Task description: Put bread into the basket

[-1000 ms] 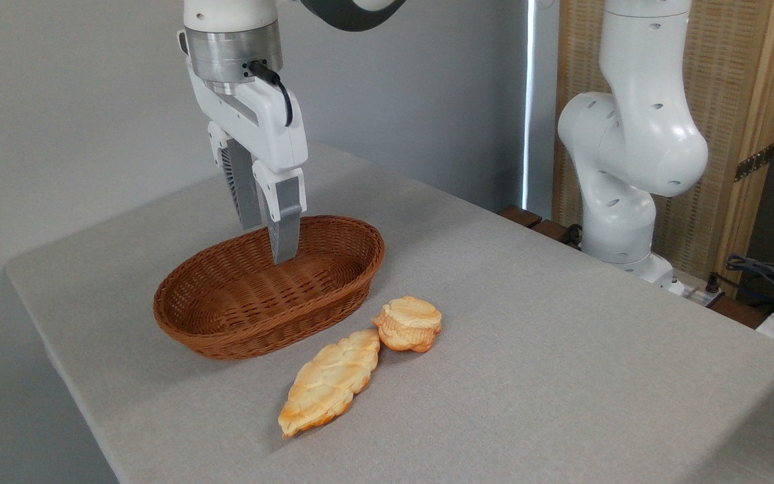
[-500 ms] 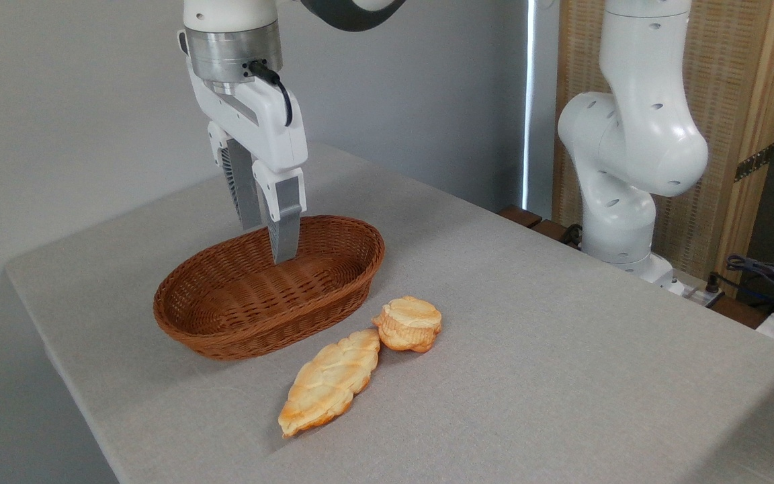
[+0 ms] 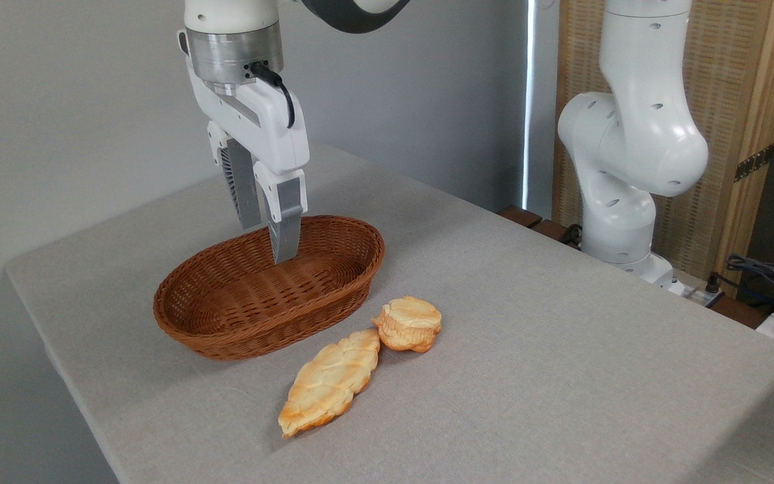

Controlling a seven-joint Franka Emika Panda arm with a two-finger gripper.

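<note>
Behind your grey-clothed tabletop (image 3: 562, 376) stands a plain grey wall (image 3: 78, 101); a woven wood-framed screen (image 3: 750, 121) rises beyond its right edge.

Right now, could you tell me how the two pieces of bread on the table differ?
The bun is small and round with a scalloped, layered edge; the braided loaf is long, flat and leaf-shaped. The bun stands taller and lies right of the loaf, farther from the camera. Both are golden-orange, lie on the table outside the basket, and appear to touch at one end.
</note>
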